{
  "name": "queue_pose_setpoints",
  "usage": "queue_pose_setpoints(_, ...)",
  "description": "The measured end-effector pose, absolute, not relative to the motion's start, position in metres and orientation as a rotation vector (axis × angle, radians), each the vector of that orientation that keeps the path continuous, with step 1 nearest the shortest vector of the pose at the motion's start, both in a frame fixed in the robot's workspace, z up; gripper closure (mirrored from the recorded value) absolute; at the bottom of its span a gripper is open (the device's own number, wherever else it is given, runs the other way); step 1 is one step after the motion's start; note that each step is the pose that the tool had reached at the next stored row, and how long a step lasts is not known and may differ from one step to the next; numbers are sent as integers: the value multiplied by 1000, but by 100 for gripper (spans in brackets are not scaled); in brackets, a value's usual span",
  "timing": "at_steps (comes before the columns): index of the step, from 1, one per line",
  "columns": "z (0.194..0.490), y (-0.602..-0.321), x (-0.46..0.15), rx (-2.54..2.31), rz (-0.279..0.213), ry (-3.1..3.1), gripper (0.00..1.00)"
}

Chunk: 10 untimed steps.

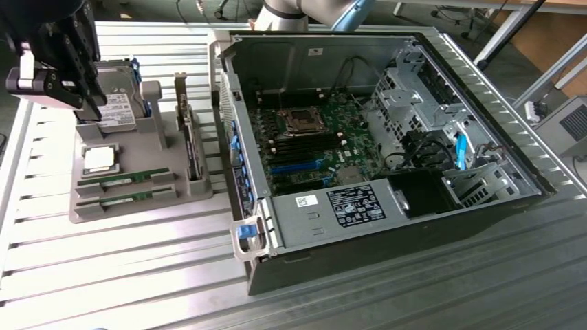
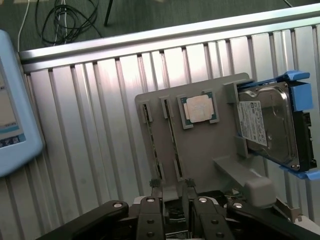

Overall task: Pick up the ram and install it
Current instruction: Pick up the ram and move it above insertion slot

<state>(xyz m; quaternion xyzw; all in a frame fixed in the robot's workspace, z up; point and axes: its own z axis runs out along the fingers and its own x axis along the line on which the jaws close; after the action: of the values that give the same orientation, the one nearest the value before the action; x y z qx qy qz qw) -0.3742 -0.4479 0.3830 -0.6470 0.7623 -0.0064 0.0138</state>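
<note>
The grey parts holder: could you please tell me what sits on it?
On the holder sit a ram stick, a second ram stick and a processor chip; a hard drive and an expansion card stand upright. The sticks' lower edges are hidden in their slots.

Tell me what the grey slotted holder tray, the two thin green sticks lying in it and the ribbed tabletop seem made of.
Grey slotted holder tray: probably plastic, with a matte, uniform grey, moulded look. Two thin green sticks: circuit board, judging by the green laminate colour. Ribbed tabletop: likely aluminium, pale, with glare along its slats.
</note>
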Motion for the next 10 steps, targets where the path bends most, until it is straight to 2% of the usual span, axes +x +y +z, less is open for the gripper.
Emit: queue_pose_setpoints(10,368,-450,-374,-2021,-22,2374,71)
